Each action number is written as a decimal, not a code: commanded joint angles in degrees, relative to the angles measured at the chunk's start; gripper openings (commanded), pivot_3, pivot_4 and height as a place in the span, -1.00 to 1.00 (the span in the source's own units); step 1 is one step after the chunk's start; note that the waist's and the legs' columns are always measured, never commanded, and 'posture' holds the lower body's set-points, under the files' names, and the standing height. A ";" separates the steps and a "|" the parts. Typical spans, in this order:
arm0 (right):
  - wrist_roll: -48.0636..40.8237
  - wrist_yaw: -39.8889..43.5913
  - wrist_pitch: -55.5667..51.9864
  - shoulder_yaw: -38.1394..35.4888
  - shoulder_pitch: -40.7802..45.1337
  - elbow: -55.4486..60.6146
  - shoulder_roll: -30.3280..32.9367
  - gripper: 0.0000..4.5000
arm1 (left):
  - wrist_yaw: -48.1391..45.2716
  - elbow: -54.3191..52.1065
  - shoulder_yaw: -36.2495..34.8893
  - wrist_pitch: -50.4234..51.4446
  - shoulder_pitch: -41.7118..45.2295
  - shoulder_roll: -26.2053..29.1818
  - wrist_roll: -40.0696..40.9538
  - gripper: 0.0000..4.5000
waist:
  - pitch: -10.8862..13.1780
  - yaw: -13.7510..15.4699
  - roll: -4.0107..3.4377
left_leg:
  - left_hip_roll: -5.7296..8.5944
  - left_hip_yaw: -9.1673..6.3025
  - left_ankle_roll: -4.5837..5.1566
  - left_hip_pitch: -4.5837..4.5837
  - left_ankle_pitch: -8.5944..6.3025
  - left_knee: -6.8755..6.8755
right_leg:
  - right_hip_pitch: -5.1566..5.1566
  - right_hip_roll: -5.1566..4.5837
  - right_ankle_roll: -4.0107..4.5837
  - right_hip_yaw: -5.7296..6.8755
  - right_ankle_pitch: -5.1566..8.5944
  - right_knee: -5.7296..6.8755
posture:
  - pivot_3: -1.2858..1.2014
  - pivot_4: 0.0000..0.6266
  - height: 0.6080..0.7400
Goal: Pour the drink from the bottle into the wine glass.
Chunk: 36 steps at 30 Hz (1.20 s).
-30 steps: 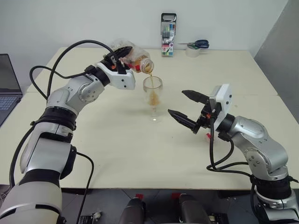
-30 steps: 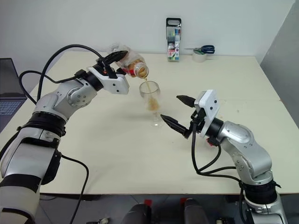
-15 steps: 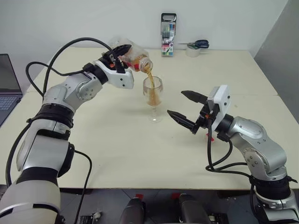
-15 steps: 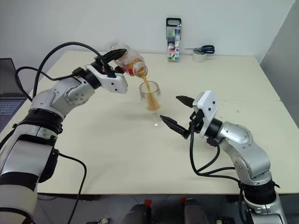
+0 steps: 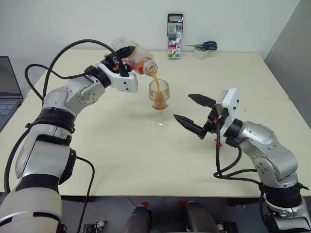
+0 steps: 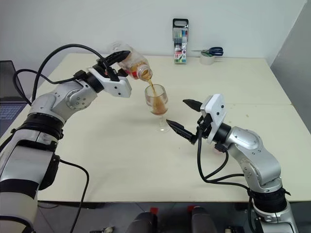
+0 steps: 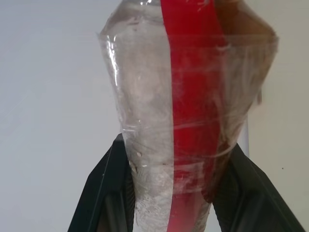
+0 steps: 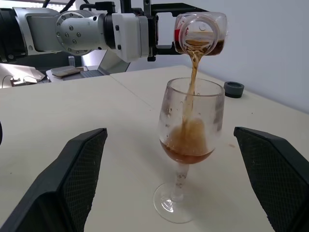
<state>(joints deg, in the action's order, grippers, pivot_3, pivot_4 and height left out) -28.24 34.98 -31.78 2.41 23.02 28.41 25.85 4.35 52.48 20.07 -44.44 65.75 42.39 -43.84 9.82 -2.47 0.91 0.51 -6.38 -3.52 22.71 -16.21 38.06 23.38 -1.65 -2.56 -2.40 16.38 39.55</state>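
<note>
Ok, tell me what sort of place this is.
Probably an office or lab workspace: a plain cream table against a bare white wall, a laptop at its edge, and desk supplies at the back, a marker pack, scissors and tape roll.

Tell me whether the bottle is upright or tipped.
Tipped. The bottle, held in the left gripper, lies with its open mouth angled down over the wine glass, and a stream of the drink falls into the bowl.

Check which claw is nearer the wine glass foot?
Right. The right claw hangs open just beside the wine glass, its lower finger close to the foot. The left claw is up above the rim, shut on the tilted bottle.
</note>
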 commanded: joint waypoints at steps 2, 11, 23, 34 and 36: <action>-0.19 0.52 1.39 -0.04 0.21 1.01 -0.17 1.00 | 1.40 -0.53 -0.16 -0.47 2.71 1.40 -0.21 -0.26 | 0.00 0.00 0.00 | 0.00 0.00 0.00 0.00 0.00 0.00 | 0.00 0.00 0.00 0.00 0.00 0.00 | 0.03 -0.52 1.00; -0.01 0.36 1.56 0.28 0.07 1.04 -0.31 1.00 | 1.63 -0.32 0.12 -0.53 2.82 1.40 -0.20 -0.26 | 0.00 -0.04 0.00 | 0.00 0.00 -0.01 0.00 0.00 0.01 | 0.00 0.00 0.00 0.00 0.00 0.02 | 0.03 -0.52 1.00; -0.45 0.21 1.19 0.41 0.47 1.25 -0.36 1.00 | 1.59 -0.28 0.13 -0.43 2.69 1.27 -0.11 -0.26 | 0.00 -0.07 0.00 | 0.00 0.00 -0.01 0.00 0.00 0.01 | 0.01 0.00 0.00 0.00 0.00 0.02 | 0.03 -0.52 1.00; -0.67 -0.15 0.78 0.31 0.59 1.71 -0.43 1.00 | -0.10 0.26 -0.65 0.04 2.19 0.53 1.86 -0.26 | 0.00 -0.10 0.00 | 0.00 0.00 -0.01 0.00 0.01 0.01 | 0.01 0.00 0.00 0.00 0.00 0.03 | 0.03 -0.52 1.00; -0.67 -0.24 0.71 0.31 0.66 1.78 -0.47 1.00 | -0.74 0.23 -0.82 0.18 1.94 0.25 2.64 -0.26 | 0.00 -0.11 0.00 | 0.00 0.00 -0.01 0.00 0.01 0.01 | 0.01 0.00 0.00 0.00 0.00 0.04 | 0.03 -0.52 1.00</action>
<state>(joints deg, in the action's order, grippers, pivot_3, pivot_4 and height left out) -28.26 34.88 -31.70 3.41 23.04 28.40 25.60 3.80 53.18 20.60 -44.25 66.07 42.39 -43.11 9.82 -2.58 0.91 0.52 -6.38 -3.52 22.70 -16.21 38.07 23.39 -1.66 -2.56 -2.40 16.38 39.59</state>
